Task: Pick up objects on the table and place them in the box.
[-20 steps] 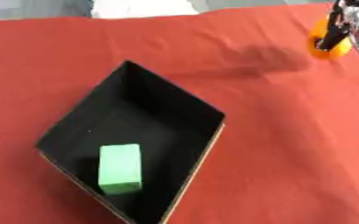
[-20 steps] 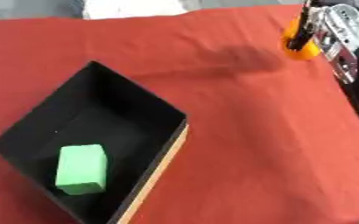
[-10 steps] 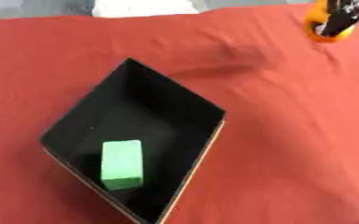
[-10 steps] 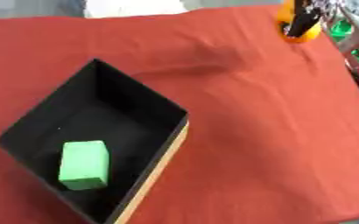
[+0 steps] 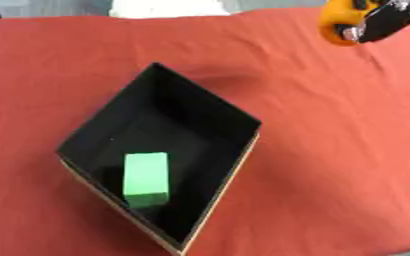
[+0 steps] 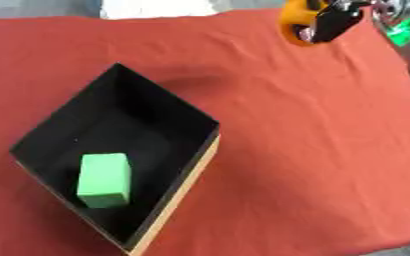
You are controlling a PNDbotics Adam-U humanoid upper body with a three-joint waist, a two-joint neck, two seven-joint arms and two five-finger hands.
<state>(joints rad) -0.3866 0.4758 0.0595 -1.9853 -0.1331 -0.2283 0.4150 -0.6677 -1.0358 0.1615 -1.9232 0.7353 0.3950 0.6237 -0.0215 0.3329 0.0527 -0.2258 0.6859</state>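
1. Orange object (image 5: pixel 338 22), rounded, sits at the top right of the left eye view, above the red cloth (image 5: pixel 331 150), with the right hand (image 5: pixel 385 21) curled around it. The black box (image 5: pixel 169 112) holds a green block (image 5: pixel 145 179).
2. The right eye view shows the same grip; the orange object is well apart from the box.

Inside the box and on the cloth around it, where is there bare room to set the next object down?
Inside the black box, the far half, beyond the green block, lies bare; the near corner is taken by that block. The red cloth to the box's right is open. Only the far right corner is busy, where the right hand holds an orange object.
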